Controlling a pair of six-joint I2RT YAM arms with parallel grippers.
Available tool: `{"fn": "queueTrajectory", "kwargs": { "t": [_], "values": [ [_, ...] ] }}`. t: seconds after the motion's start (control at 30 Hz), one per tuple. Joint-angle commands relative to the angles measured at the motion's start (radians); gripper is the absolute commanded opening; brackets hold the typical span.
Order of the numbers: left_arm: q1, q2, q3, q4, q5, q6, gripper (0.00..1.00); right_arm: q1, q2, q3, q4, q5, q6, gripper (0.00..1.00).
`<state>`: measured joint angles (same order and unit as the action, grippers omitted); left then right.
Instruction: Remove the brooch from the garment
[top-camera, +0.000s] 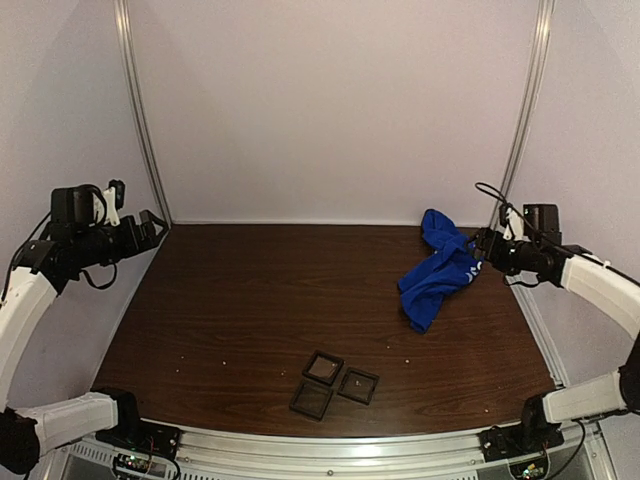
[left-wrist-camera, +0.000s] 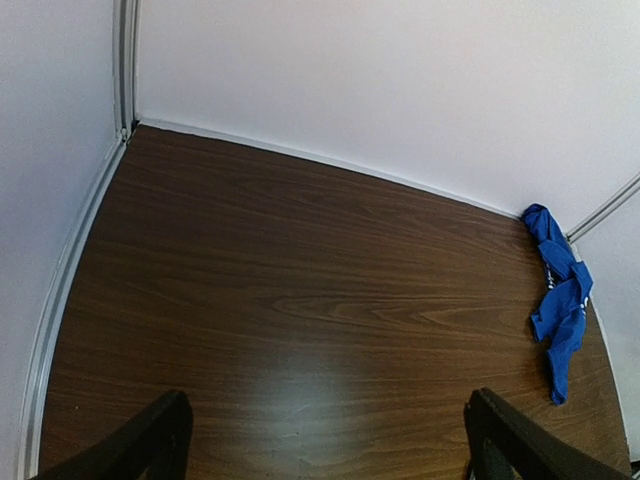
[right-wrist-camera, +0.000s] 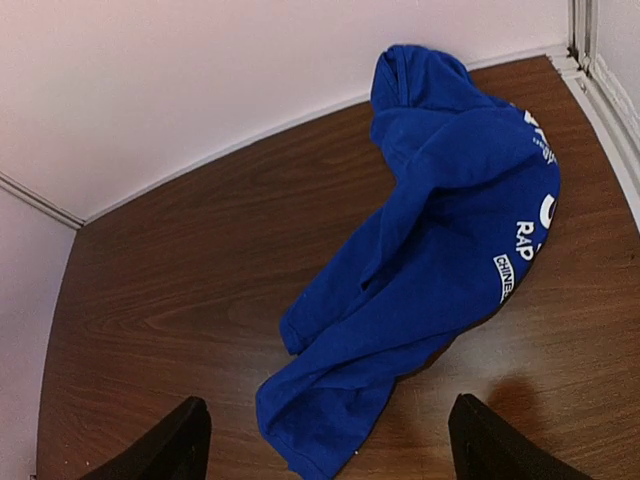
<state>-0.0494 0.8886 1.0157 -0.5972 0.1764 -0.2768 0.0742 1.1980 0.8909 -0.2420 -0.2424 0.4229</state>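
the garment (top-camera: 438, 272), a bright blue t-shirt, is seen crumpled in a long heap at the far right of the table (top-camera: 250, 300), close to the right wall. white lettering is shown along one fold in the right wrist view, but it is broken by the creases and cannot be read whole. the brooch cannot be made out in any view, and whether it is buried in the folds cannot be told. the right gripper (right-wrist-camera: 325, 445) is held over the near end of the heap, its jaws spread wide with nothing between them; its fingers (right-wrist-camera: 175, 445) are cut off by the bottom edge of the frame. the left gripper (left-wrist-camera: 325, 440) is held well apart from the shirt at the left side, jaws fully spread over bare wood, nothing gripped. three small black trays (top-camera: 334, 383) are clustered near the front edge; their contents are too small to be judged.
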Motion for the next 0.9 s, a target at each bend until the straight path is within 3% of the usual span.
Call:
{"fn": "queueTrajectory", "kwargs": {
  "t": [0.0, 0.27, 0.47, 0.7, 0.87],
  "values": [
    [-0.005, 0.011, -0.023, 0.039, 0.065, 0.036, 0.97, 0.029, 0.123, 0.028, -0.061, -0.027, 0.055, 0.8],
    [-0.004, 0.038, -0.041, 0.033, 0.072, 0.03, 0.97, 0.254, 0.342, 0.023, 0.083, 0.005, 0.151, 0.71],
    [-0.005, 0.068, -0.031, 0.009, 0.057, 0.032, 0.98, 0.419, 0.508, 0.111, 0.055, 0.188, 0.213, 0.7],
    [-0.004, 0.069, -0.028, 0.002, 0.058, 0.033, 0.97, 0.468, 0.555, 0.158, -0.006, 0.37, 0.267, 0.47],
    [-0.004, 0.072, -0.023, -0.005, 0.065, 0.031, 0.97, 0.467, 0.566, 0.172, -0.01, 0.425, 0.277, 0.42]
  ]
}}
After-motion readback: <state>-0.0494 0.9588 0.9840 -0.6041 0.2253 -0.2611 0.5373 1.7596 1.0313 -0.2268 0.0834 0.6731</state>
